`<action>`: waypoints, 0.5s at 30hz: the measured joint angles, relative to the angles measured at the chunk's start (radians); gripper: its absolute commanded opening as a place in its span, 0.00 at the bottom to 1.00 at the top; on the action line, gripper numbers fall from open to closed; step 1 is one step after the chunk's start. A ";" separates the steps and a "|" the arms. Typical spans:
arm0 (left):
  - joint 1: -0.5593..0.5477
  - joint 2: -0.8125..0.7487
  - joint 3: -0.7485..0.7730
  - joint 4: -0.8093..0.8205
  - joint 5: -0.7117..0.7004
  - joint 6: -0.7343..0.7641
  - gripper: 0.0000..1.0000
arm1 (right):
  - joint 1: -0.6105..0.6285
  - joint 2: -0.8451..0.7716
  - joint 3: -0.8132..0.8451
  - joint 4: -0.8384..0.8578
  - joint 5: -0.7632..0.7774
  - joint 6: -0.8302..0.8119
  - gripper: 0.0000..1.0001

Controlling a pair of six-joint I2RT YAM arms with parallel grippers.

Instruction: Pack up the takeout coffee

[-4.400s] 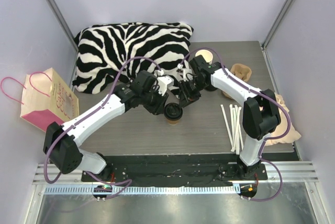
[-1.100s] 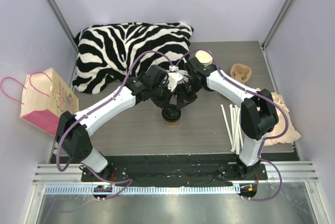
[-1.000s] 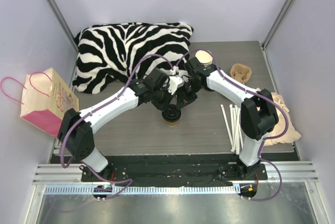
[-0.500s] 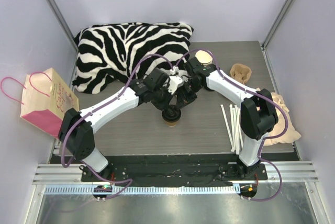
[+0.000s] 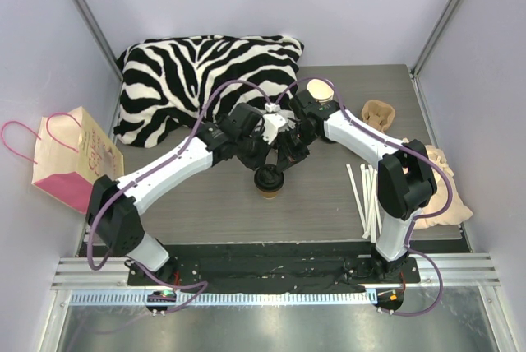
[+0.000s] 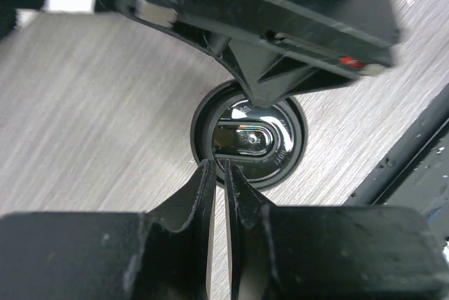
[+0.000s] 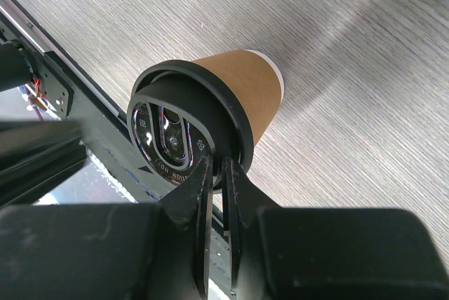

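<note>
Logged left gripper (image 6: 219,167) with fingers all but together, tips just above the coffee (image 7: 242,93) lid. Noted right gripper (image 7: 217,165) shut, tips pressing on that lid from above. Found coffee upright mid-table (image 5: 329,204), under both wrists, well apart from straws (image 5: 366,196).

You're looking at a left arm (image 5: 160,173) and right arm (image 5: 353,134) wearing white shells between black joints, with purple cables (image 5: 238,81) looping along each. The left gripper (image 6: 219,172) and right gripper (image 7: 219,167) are showing matte black, scuffed fingers (image 6: 198,198) tapering to thin tips.
</note>
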 measured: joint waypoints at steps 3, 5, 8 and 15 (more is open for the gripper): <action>-0.001 0.039 -0.032 0.022 0.002 0.000 0.14 | 0.000 0.000 0.000 0.000 0.000 0.000 0.16; -0.001 0.074 -0.057 0.031 0.010 0.000 0.14 | 0.000 0.000 0.000 0.000 0.000 0.000 0.16; 0.002 0.071 -0.059 0.048 0.016 0.000 0.14 | 0.000 0.000 0.000 0.000 0.000 0.000 0.16; 0.013 0.059 -0.054 0.028 0.016 0.003 0.16 | 0.002 0.002 0.002 0.000 -0.001 0.000 0.16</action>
